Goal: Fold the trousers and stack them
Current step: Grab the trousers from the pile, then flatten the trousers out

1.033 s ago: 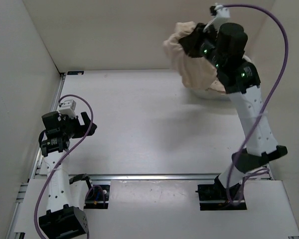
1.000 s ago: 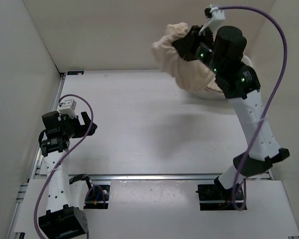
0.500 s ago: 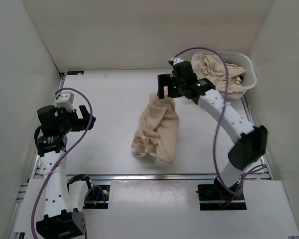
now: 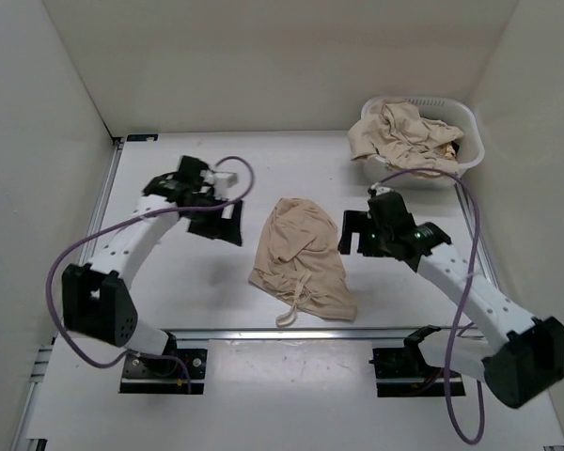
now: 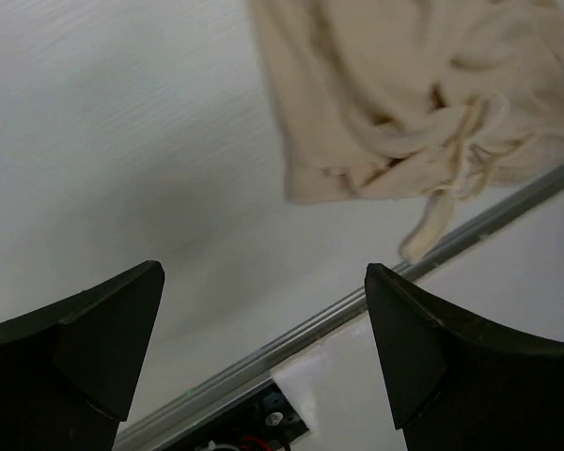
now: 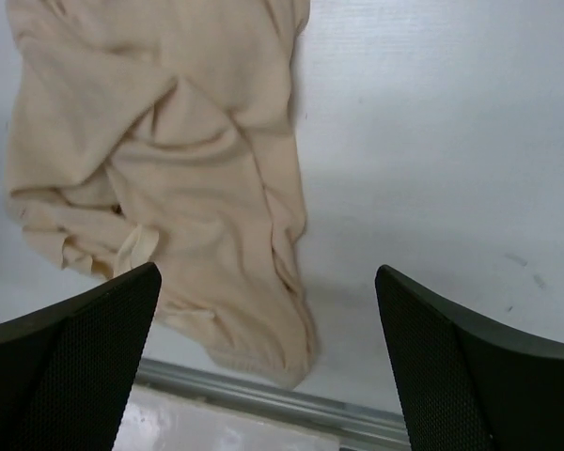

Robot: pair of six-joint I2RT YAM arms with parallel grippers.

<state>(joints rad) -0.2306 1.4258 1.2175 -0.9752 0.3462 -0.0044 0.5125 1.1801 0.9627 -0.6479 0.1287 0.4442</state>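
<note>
Trousers (image 4: 301,261), beige, lie in a crumpled heap mid-desk (image 4: 179,169), nearer its front edge. Drawstring (image 4: 289,312) trails toward the metal rail (image 4: 226,334) there. L tool (image 4: 221,225) hangs just left of the heap, fingers spread wide, nothing betw. them, clear of the fabric. R tool (image 4: 353,233) sits just right of the heap, likewise spread & empty. More beige trousers (image 4: 404,132) are piled in the white basket (image 4: 472,141) at the far-right corner, spilling over its left rim.
</note>
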